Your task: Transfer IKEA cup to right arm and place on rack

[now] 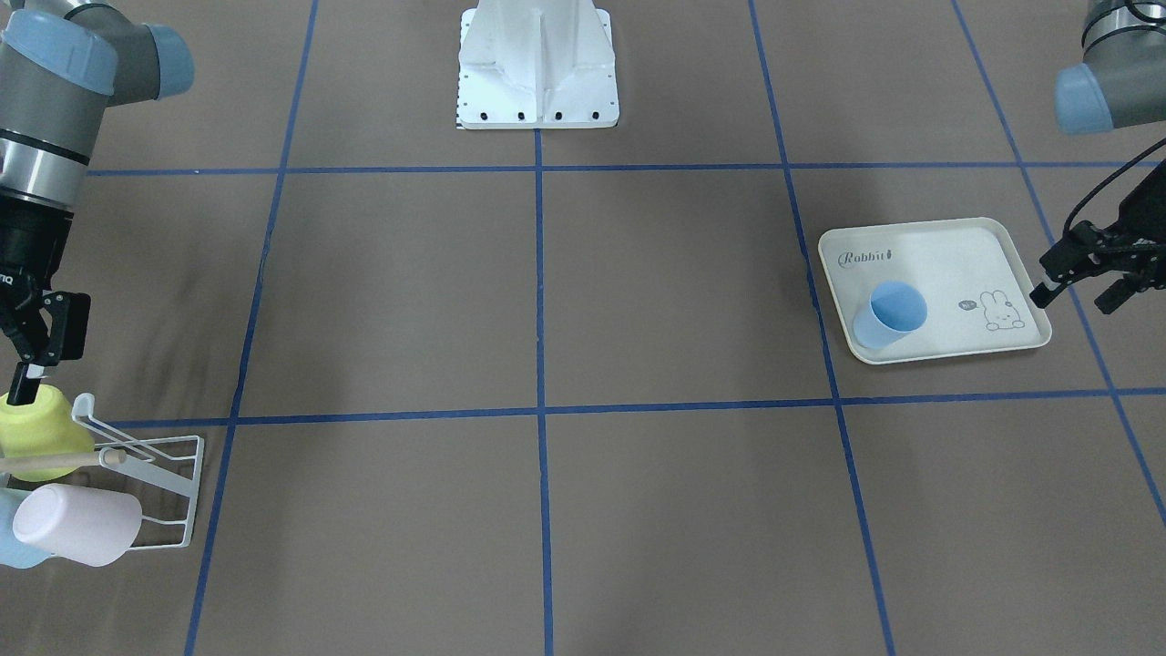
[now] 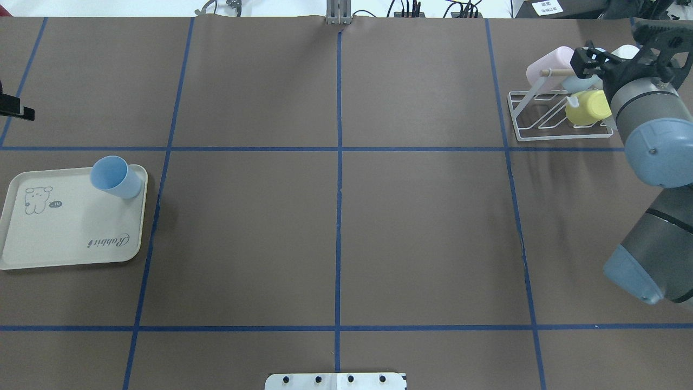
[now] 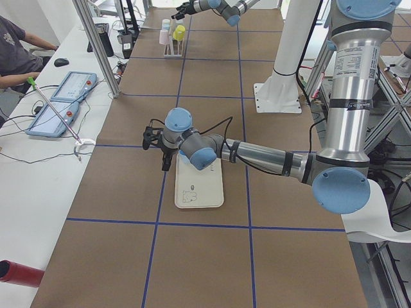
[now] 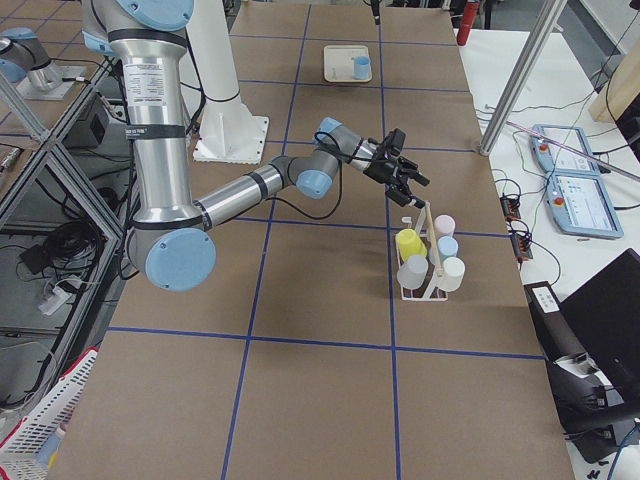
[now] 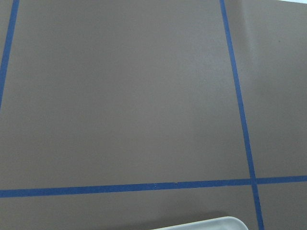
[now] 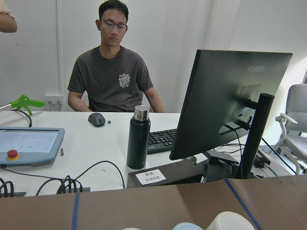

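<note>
Hanging over the rack (image 2: 543, 120) at about two o'clock on the table (image 1: 410, 301), reckoned from behind the robot's shoulders, the right gripper (image 1: 44, 357) is carrying nothing. Its fingers (image 1: 64, 333) are standing spread apart and pointing mostly sideways above a yellow cup (image 1: 41, 428) that is sitting on the white wire prongs. From the right side I am seeing clear air between that gripper and the cup, so the two are not touching. A pink cup (image 1: 77, 524) is lying on the same rack just beside the yellow one, at its six o'clock in the view facing the robot, and a pale blue cup (image 1: 9, 539) is peeking out behind it at the edge. Over at nine o'clock on the table, well apart from all that, the blue cup (image 1: 888, 314) is standing upright, mouth up, on the cream rabbit tray (image 1: 947, 264). It is sitting in the tray's one-o'clock corner as the overhead camera is showing it. The left gripper (image 1: 1077, 299) is hovering just beside the tray's outer edge, at its three o'clock in the facing view and apart from the blue cup, with its fingers (image 1: 1048, 282) splayed wide and gripping nothing. The right wrist camera is looking over the cup tops at a person (image 6: 112, 81) sitting at a white desk beside a monitor (image 6: 225, 105).
</note>
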`<state>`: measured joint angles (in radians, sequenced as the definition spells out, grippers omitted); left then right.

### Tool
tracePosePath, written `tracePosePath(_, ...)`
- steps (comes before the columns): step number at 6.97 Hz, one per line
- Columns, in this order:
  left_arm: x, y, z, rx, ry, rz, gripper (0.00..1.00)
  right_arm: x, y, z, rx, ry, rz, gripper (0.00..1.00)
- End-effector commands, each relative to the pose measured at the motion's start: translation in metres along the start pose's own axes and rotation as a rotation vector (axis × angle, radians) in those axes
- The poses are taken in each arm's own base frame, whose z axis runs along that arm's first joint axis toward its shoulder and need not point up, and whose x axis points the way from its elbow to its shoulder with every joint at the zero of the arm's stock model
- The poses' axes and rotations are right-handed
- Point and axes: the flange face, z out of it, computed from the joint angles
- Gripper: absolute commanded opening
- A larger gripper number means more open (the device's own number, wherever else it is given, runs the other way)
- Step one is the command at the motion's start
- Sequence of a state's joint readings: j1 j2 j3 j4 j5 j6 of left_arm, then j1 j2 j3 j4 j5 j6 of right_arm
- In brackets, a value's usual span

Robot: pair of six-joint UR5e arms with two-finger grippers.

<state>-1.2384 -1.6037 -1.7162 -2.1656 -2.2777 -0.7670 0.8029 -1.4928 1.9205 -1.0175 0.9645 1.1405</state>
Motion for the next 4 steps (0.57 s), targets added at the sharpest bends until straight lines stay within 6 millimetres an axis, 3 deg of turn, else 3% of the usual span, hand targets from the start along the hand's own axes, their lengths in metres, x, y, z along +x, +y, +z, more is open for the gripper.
tracePosePath(1,0.014,0.016,0.022,-0.088,-0.039,-0.025,1.00,-0.014,-0.030,-0.035,0.010,-0.084,0.221,1.00)
tracePosePath(4,0.040,0.038,0.063,-0.151,-0.104,-0.002,1.00,-0.027,-0.046,-0.062,-0.013,-0.322,0.526,1.00)
